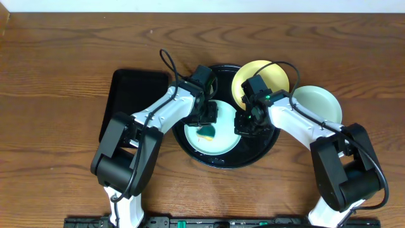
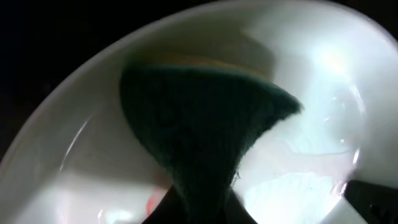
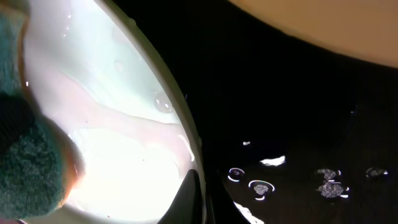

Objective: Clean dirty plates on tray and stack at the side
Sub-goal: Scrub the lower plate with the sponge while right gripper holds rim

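Observation:
A pale mint plate (image 1: 218,140) lies on the round black tray (image 1: 264,149). My left gripper (image 1: 206,118) is shut on a dark green sponge (image 1: 207,132) that presses on the plate's inside. In the left wrist view the sponge (image 2: 199,118) covers the plate (image 2: 323,93) beside a red smear (image 2: 152,202). My right gripper (image 1: 247,124) is shut on this plate's right rim (image 3: 186,140), one finger (image 3: 191,193) inside. A yellow plate (image 1: 259,77) rests at the tray's back right edge. Another mint plate (image 1: 317,104) sits on the table to the right.
A rectangular black tray (image 1: 131,98) lies left of the round one, under my left arm. Water drops (image 3: 258,185) dot the wet tray floor (image 3: 298,112). Brown wooden table (image 1: 57,95) surrounds everything.

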Tool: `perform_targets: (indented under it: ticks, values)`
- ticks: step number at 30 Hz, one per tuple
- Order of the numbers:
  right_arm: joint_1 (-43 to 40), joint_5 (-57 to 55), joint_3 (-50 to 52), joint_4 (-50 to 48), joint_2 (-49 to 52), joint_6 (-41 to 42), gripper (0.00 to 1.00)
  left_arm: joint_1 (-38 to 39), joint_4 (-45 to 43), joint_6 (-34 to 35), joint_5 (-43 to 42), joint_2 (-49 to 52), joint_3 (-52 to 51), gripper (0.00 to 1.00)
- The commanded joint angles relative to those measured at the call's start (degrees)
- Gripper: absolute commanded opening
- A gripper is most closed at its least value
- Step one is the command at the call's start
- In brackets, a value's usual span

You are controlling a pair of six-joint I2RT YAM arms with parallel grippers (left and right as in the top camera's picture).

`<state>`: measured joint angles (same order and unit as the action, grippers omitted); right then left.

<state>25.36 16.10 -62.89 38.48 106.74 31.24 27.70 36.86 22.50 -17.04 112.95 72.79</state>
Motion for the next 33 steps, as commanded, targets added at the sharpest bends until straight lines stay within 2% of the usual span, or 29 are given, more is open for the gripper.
perform_targets:
  ticks: [1, 5, 6, 9, 12, 17, 21, 24, 29, 31, 33]
  values:
    - [-0.20, -2.99, -0.04, 0.57, 1.66, -0.04, 0.01, -0.39, 5.42, 0.61, -3.04, 2.36, -1.38, 0.07]
    - [-0.20, -2.97, -0.04, 0.55, 1.64, -0.02, 0.01, -1.25, 5.95, -12.98, -10.78, 2.36, -1.38, 0.08]
    - [-0.20, -2.97, -0.04, 0.55, 1.66, -0.02, 0.01, -1.53, 5.70, -17.66, -11.26, 2.36, -1.38, 0.08]
    - [-0.20, -2.97, -0.04, 0.52, 1.66, -0.02, 0.01, -1.66, 4.42, -25.51, -11.23, 2.36, -1.38, 0.07]
    - [-0.20, -2.97, -0.04, 0.52, 1.66, -0.02, 0.01, -1.66, 1.44, -28.59, -11.17, 2.36, -1.38, 0.08]
    - [-0.20, -2.97, -0.04, 0.59, 1.66, -0.02, 0.01, -1.66, -2.36, -28.37, -6.40, 2.36, -1.38, 0.08]
    - [-0.20, -2.97, -0.04, 0.61, 1.66, -0.02, 0.01, -1.64, -5.40, -20.31, 2.38, 2.36, -1.38, 0.07]
    - [-0.20, -2.97, -0.04, 0.70, 1.64, -0.02, 0.01, -1.64, -5.86, -7.17, 7.87, 2.36, -1.38, 0.07]
    - [-0.20, -2.54, -0.04, 0.50, 1.66, -0.02, 0.01, -1.66, 0.20, 17.77, 8.31, 2.36, -1.38, 0.07]
    - [-0.20, -2.56, -0.04, 0.55, 1.66, -0.17, 0.01, -1.66, 3.82, 22.53, 8.28, 2.36, -1.38, 0.07]
    - [-0.20, -2.54, -0.04, 0.57, 1.66, -0.50, 0.01, -1.66, 6.34, 22.60, 8.07, 2.36, -1.38, 0.08]
